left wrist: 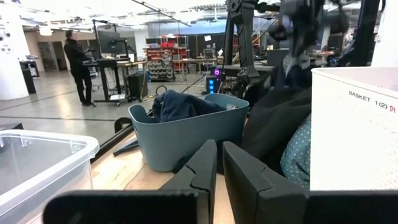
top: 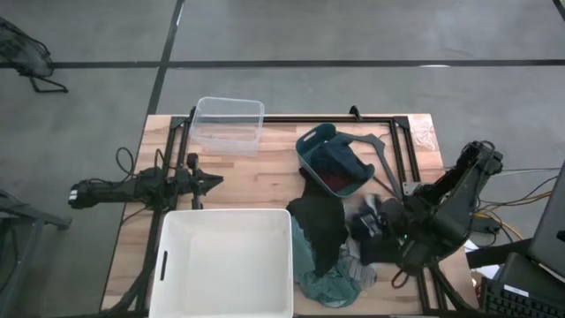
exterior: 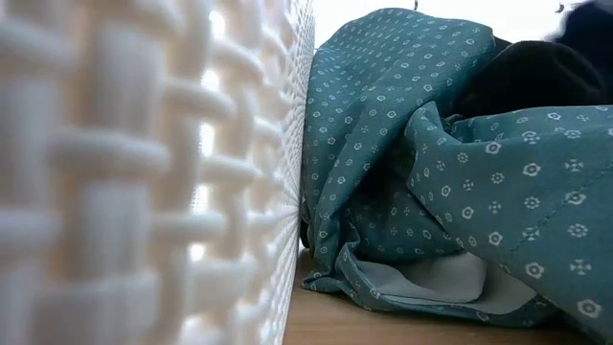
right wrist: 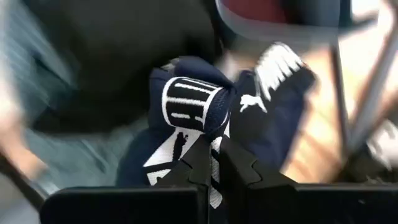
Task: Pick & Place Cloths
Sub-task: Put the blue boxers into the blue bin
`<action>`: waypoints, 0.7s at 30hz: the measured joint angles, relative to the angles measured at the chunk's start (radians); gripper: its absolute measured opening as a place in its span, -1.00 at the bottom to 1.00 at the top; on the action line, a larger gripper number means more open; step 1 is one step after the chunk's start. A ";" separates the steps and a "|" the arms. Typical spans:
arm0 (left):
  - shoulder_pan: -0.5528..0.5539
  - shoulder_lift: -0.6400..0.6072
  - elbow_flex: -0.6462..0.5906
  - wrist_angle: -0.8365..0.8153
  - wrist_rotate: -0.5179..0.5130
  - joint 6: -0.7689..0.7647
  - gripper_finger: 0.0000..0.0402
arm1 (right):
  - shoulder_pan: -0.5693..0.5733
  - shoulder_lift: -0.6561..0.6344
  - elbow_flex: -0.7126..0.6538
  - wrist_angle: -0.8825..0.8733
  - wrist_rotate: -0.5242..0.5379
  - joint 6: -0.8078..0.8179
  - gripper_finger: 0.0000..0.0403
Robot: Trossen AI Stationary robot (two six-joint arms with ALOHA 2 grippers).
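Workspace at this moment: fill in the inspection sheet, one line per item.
Surface: wooden table, black frame around it.
Job's things: cloths heaped beside the white tub; more in the teal basket; a dark white-striped cloth at the right claw.
Clutter: clear plastic bin.
Grippers: left claw shut, holding nothing, at the table's left; right claw shut on the striped cloth.
Cables: wires off the table's right edge.
Surroundings: a person stands at a desk far behind.

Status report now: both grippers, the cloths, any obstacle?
Right gripper shut on navy striped cloth. Left gripper shut, empty, waiting. Black cloth and teal basket close by.
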 joint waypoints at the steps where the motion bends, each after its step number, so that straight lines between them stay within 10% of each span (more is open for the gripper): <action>1: 0.000 0.000 0.000 0.000 0.000 0.000 -0.83 | 0.000 -0.004 0.024 -0.002 0.055 -0.023 -0.95; 21: 0.000 0.002 0.000 0.000 0.000 0.000 -0.83 | -0.021 -0.025 0.337 -0.007 0.765 -0.608 -0.95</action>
